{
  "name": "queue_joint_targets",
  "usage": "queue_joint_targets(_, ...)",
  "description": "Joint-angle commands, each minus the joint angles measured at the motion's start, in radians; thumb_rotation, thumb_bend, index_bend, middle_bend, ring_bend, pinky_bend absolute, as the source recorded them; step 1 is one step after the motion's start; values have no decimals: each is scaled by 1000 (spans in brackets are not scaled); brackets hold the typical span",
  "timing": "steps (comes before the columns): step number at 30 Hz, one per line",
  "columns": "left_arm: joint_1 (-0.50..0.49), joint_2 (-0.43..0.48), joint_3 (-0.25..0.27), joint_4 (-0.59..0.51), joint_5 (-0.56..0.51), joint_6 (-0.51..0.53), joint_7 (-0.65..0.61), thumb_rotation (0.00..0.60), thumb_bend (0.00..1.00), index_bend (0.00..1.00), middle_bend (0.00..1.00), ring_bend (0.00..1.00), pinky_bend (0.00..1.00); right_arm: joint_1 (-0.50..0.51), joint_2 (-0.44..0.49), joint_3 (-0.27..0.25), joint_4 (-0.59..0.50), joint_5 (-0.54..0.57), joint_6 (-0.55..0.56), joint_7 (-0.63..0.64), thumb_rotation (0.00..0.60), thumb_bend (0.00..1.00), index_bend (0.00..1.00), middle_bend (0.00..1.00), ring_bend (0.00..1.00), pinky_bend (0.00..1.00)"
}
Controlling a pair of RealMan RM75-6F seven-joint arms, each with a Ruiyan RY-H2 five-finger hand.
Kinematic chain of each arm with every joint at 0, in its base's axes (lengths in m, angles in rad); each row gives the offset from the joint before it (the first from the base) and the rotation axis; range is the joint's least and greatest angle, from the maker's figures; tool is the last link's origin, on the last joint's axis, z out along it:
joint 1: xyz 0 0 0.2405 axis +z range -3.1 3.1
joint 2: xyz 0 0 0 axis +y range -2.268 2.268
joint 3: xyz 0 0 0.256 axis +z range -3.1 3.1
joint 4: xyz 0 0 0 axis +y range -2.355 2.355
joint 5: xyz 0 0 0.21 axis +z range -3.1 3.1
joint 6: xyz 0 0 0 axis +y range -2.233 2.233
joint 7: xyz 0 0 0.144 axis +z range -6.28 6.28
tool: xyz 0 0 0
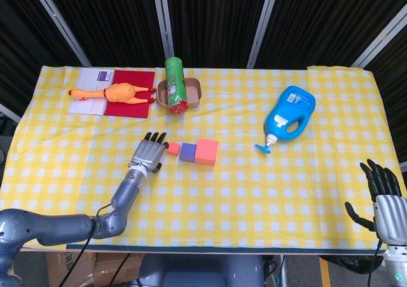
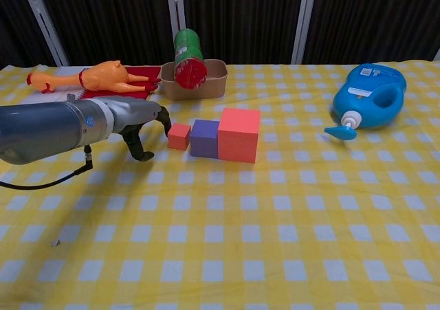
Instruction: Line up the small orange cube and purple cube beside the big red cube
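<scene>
**Left hand at the small cube, row of three on the checked cloth**

The left arm (image 1: 76, 223) reached in low from the near-left corner, forearm stretched forward across the tabletop. The left hand (image 1: 147, 154) lay palm down with its fingers (image 1: 155, 137) extended and slightly spread, holding nothing; its fingertips came right up to the left face of the small orange cube (image 1: 173, 148) — whether they actually touched it could not be told. The right hand (image 1: 385, 195) hung well apart at the near-right edge, fingers apart and empty.

The orange cube stood turned a little askew, just beside the purple cube (image 1: 188, 151), which sat flush against the big red cube (image 1: 206, 152), the three forming a row near the middle of the tabletop (image 1: 254, 198). A yellow-and-white checked cloth covered it, with dark slatted panels and pale metal struts behind.

The head view took in both hands, plus a rubber chicken (image 1: 114, 93) lying on a red notebook (image 1: 121, 93), a green can (image 1: 175, 83) resting in a brown tray (image 1: 193, 93), and a blue bottle (image 1: 290, 116) on its side. The chest view — lower and closer — showed the left hand's thumb (image 2: 139, 149) curled downward, and left the right hand out of sight.
</scene>
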Motion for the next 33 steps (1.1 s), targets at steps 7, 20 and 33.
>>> queue_joint_targets(7,5,-1,4,-6,15,2,-10,600,440,233,0,0,40,0,1,0,-2,0,0,1,600,367,0,0,0,11)
queue_joint_targets(20,3,-6,10,-9,14,2,-8,600,440,233,0,0,40,0,0,0,-2,-1,2,-1,600,367,0,0,0,11)
queue_joint_targets(33,2,-8,11,-5,10,0,-7,600,441,233,0,0,40,-1,1,-2,-3,-1,-1,1,600,367,0,0,0,11)
